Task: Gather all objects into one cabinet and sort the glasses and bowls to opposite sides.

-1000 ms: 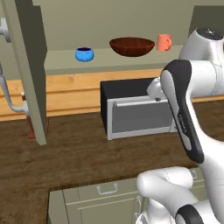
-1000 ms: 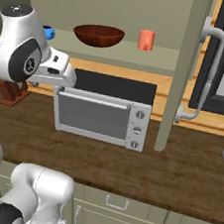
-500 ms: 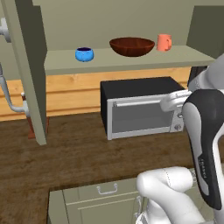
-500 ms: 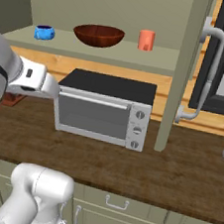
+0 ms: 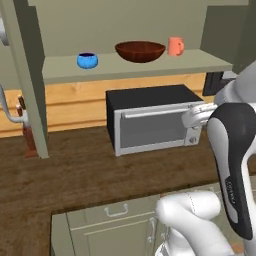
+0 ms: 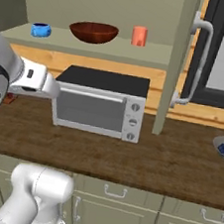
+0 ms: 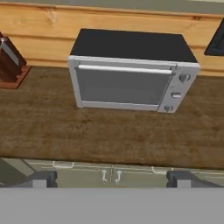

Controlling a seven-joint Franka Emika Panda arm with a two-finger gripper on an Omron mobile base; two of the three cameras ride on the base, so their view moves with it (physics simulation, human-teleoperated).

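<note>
Shelf items lined up above the toaster oven as your arm hangs back from the counter.

You see the blue bowl (image 5: 87, 60) at upper left of the pale shelf (image 5: 150, 67), the brown bowl (image 5: 140, 51) at its middle and one salmon-orange cup (image 5: 175, 46) just right of that bowl, all well apart from your gripper (image 7: 112, 179). Its fingertips (image 7: 43, 178) stand spread wide at the bottom of the hand view, holding nothing, facing the toaster oven (image 7: 131, 72) on the wooden counter (image 7: 109, 135).
</note>
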